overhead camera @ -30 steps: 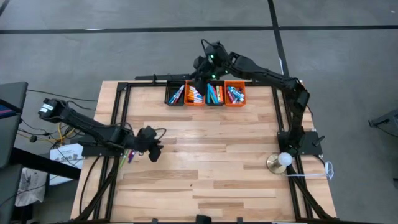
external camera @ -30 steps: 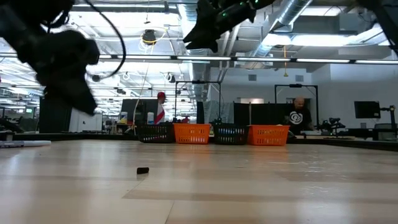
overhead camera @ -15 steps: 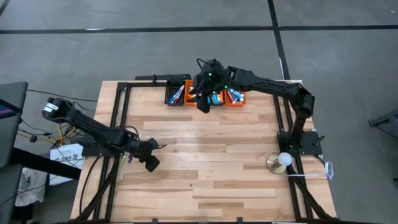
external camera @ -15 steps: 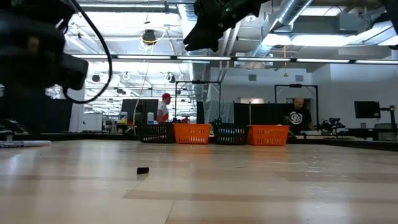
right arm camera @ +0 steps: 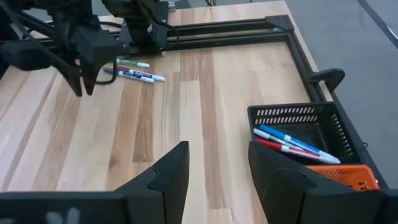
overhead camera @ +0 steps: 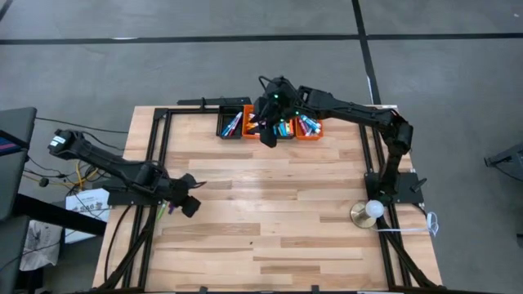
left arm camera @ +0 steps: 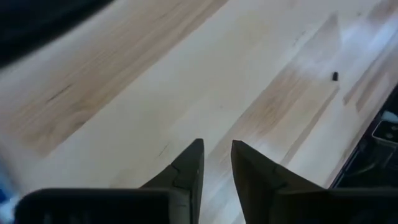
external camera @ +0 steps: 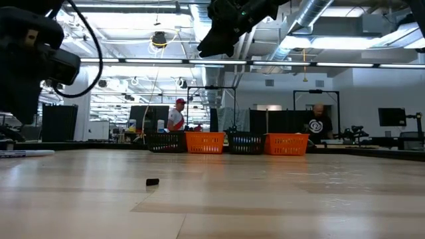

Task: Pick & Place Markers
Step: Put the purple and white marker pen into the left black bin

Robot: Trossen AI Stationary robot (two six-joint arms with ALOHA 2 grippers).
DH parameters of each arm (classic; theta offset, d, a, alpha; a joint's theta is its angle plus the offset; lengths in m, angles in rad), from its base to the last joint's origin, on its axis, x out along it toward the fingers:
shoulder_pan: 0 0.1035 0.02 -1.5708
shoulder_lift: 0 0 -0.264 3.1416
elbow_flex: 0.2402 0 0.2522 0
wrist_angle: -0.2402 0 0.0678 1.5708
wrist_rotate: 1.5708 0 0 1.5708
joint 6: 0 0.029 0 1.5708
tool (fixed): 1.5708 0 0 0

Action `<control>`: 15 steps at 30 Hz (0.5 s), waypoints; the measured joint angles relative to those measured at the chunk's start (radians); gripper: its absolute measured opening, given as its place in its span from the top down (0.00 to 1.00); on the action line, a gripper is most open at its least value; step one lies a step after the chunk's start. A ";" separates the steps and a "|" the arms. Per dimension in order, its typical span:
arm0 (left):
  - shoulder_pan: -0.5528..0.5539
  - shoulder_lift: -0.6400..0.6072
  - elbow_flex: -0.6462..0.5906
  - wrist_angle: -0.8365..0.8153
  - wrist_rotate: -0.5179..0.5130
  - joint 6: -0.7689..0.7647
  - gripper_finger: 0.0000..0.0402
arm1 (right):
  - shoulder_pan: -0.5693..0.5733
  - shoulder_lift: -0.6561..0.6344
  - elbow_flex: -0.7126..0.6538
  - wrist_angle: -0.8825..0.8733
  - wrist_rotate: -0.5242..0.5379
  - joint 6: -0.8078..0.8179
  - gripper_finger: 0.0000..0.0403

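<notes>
Markers in mixed colours fill a row of black and orange bins (overhead camera: 308, 124) at the table's far edge. The black end bin (right arm camera: 298, 127) holds blue and red markers (right arm camera: 287, 143). A few loose markers (right arm camera: 133, 73) lie flat on the wood by the left frame rail (overhead camera: 169, 204). My left gripper (left arm camera: 216, 155) hovers beside them (overhead camera: 189, 205), tipped down at bare wood, narrowly open with nothing between its fingers. My right gripper (right arm camera: 217, 155) hangs open and empty above the near side of the bins (overhead camera: 267, 136).
A small black piece (external camera: 152, 181) lies on the wood in mid-table (left arm camera: 334, 76). A black metal frame (overhead camera: 155, 155) rims the table. A white ball on a brass base (overhead camera: 372, 211) stands at the right. People (external camera: 320, 123) stand in the room behind.
My right gripper has come from beyond the bins toward the near edge and a little down, stopping above them, then kept still. My left gripper has drifted toward the table's left edge and rolled about its own axis, tipping further down.
</notes>
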 joint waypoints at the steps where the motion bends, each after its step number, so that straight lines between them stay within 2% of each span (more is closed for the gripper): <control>1: 0.000 -0.015 0.000 -0.025 0.008 -0.025 0.81 | 0.000 0.000 0.000 0.000 0.000 0.000 0.61; 7: 0.000 -0.028 0.000 -0.167 0.065 -0.114 0.85 | 0.002 0.000 0.000 0.000 -0.001 -0.018 0.62; 10: 0.000 -0.005 0.000 -0.226 0.041 -0.127 0.87 | 0.002 0.000 0.000 0.005 -0.001 -0.025 0.62; 15: 0.000 0.031 0.000 -0.238 -0.037 -0.114 0.88 | 0.002 0.000 0.000 0.011 -0.001 -0.026 0.61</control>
